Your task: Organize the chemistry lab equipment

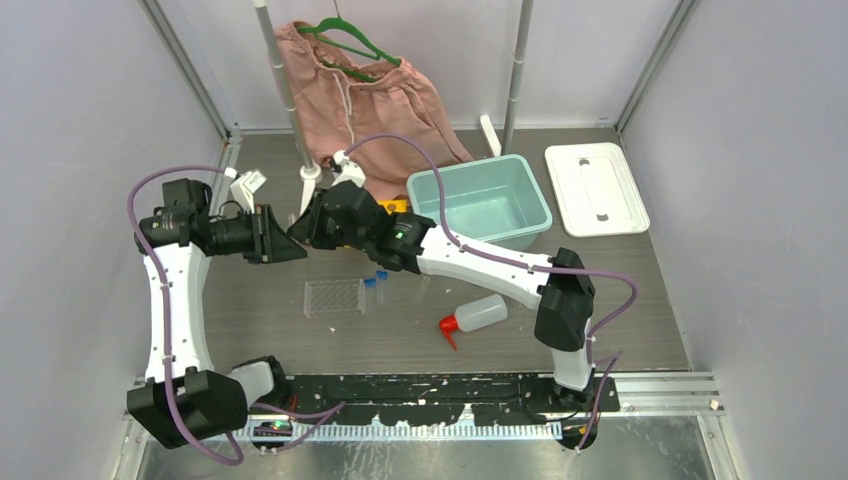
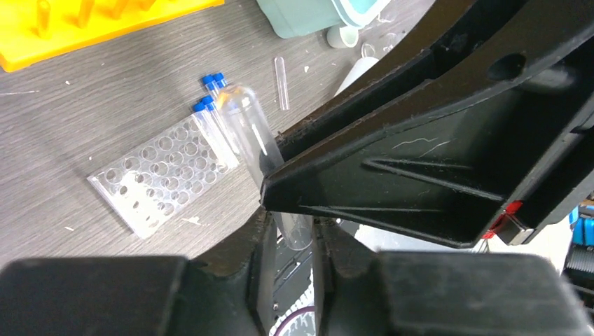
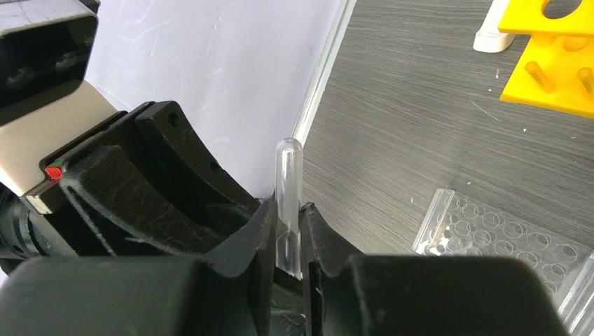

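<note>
Holding the tube: we see one clear glass tube [image 3: 288, 182] up in the air over the left half of the grey wood-grain table [image 1: 620, 290], where the two arms meet tip to tip.
Right pincer: the right pincer [image 3: 288, 210] is pinching the tube low on its length, with a finger touching the glass on each side and the rounded end standing free above.
Left pincer: the left pincer [image 2: 293, 224] is around the tube's open end but still closing; its fingers are not yet pressed on the glass.
Step, as we judge it: a handover between the arms, though we cannot tell in which direction.
Risk of snapping: the right pincer is clamping one thin tube and the left is closing on it. If either arm pulls or twists before the other lets go, we expect the glass to bend and crack.
Risk of dropping: if both release together, or the receiving hold is too light, the smooth glass could slide out, fall and roll or break.
Risk below: the clear plastic rack with round wells [image 1: 333, 297] and the small clear blue-capped vials [image 1: 375, 285] lie just beside each other under the meeting point. A falling tube or a low wrist could scatter them.
Risk of collision: the fingers crowd each other, so a careless retreat could knock the tube askew.
Likely home: the yellow plastic rack [image 3: 553, 56] sits near. A tilted tube would catch on a hole's rim.
</note>
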You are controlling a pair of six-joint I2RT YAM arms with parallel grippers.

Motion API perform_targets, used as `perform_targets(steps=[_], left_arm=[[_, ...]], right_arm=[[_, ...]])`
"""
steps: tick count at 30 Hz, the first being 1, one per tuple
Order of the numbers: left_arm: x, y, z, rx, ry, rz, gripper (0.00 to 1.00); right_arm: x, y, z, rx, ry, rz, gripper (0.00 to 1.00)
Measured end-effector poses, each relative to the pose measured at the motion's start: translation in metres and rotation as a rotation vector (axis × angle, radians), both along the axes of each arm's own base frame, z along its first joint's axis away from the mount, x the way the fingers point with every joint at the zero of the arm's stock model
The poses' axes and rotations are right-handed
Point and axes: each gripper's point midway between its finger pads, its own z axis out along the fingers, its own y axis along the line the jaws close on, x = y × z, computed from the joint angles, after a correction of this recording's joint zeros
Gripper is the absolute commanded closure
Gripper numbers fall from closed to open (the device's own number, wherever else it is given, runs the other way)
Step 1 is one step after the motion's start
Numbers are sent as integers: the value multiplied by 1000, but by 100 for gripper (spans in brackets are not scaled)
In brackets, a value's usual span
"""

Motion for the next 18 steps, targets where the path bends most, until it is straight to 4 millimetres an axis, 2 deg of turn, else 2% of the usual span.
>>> perform_targets(steps=[1, 3, 4, 7, 11, 13, 18], left_arm=[[0, 0, -1, 2, 4, 4, 84], [1, 2, -4, 11, 13, 14, 89], [1, 4, -5, 15, 16, 19, 91], [1, 4, -6, 20, 10, 17, 93], [1, 4, -6, 31, -24, -11, 94], [-2, 3, -6, 36, -41, -30, 95], [-12, 1, -3, 72, -121, -83, 96]], right_arm=[[0, 0, 0, 2, 0, -1, 88], [1, 0, 0, 6, -1, -2, 67], [1, 0, -1, 6, 0, -3, 61], [1, -1, -2, -3, 9, -3, 49], [2, -7, -4, -43, 28, 5, 46], [6, -7, 3, -53, 39, 19, 46], [5, -8, 16, -54, 58, 82, 52]])
